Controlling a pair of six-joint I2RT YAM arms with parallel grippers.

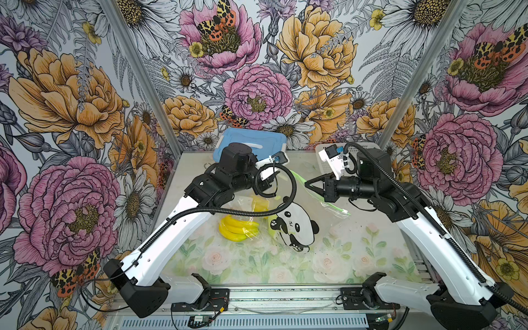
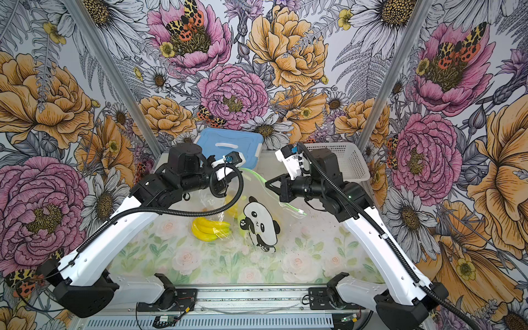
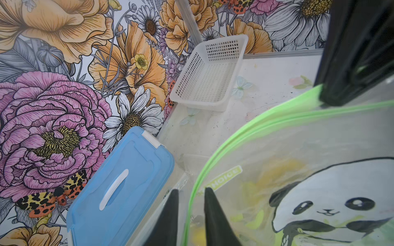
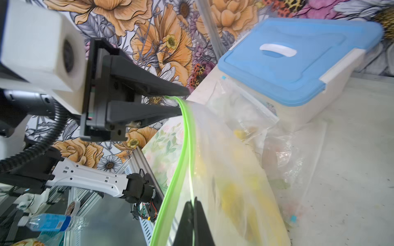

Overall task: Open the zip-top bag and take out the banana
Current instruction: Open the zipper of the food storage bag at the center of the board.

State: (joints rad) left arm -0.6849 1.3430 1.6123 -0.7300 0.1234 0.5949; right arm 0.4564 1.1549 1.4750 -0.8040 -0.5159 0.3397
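A: Right gripper?
B: Pinched tight on the green zip strip of the clear panda-printed zip-top bag.
A: Left gripper?
B: Jaws parted, straddling that strip.
A: Yellow banana?
B: Blurred, inside the bag, below both.

You get clear tabletop from 4 round to 8 o'clock, nearest the arm bases; at 11 the blue-lidded box closes the far edge; the white basket fills 1 o'clock; the raised zip-top bag stands at centre between both arms; the left arm's cable hangs across its 9 o'clock side, over the banana bunch.
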